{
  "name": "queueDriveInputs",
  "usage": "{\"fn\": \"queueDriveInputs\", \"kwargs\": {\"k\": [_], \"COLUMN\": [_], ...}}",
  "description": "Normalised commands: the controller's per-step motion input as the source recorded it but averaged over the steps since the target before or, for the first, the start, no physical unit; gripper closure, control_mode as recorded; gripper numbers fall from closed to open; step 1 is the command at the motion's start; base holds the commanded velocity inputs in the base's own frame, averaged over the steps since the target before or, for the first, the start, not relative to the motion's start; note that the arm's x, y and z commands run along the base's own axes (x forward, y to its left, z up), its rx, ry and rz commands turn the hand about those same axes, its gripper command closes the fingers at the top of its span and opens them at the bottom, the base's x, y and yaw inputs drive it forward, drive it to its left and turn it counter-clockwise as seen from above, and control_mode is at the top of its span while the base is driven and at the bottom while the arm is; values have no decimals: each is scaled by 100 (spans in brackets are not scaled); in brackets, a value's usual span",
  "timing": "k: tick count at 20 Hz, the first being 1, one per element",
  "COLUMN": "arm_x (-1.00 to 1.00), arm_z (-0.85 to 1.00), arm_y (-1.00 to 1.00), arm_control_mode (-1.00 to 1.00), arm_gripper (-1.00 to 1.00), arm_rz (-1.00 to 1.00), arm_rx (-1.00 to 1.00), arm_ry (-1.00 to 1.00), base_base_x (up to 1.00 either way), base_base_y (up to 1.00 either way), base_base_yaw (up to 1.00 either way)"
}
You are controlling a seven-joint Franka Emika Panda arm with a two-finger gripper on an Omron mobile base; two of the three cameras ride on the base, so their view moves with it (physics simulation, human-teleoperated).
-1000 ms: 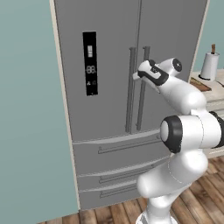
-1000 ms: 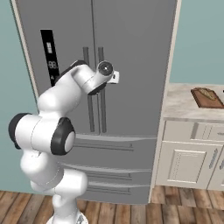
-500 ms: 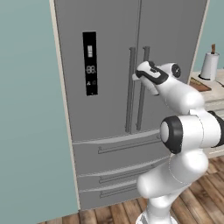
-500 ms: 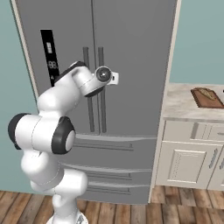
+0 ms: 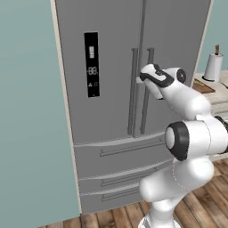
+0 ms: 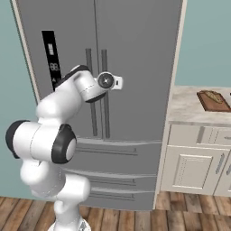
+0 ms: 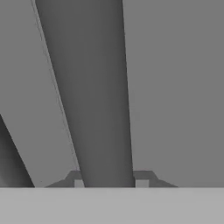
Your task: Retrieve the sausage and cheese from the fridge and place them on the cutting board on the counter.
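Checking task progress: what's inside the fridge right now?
Nothing inside can be seen: the left fridge door is shut and the right one is only just starting to open, so any contents are covered. The gripper is shut on the right door's handle.

A home kitchen (rendered): grey fridge (image 5: 133, 89), marbled counter (image 6: 189, 108) over cream cabinets, wood floor (image 6: 180, 216)
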Motion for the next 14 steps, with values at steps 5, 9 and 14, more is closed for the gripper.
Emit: {"fn": "queueDriveInputs", "kwargs": {"k": [5, 9, 14], "arm_x": [-88, -98, -98], "arm_z": [49, 47, 48], "arm_y": [-50, -80, -100], "arm_control_mode": [-100, -100, -100], "arm_gripper": [100, 100, 100], "arm_rz": [0, 0, 0], "arm_rx": [0, 0, 0], "arm_ry": [6, 5, 10], "base_base_x": [0, 0, 0], "base_base_y": [0, 0, 0], "base_base_yaw": [0, 0, 0]}}
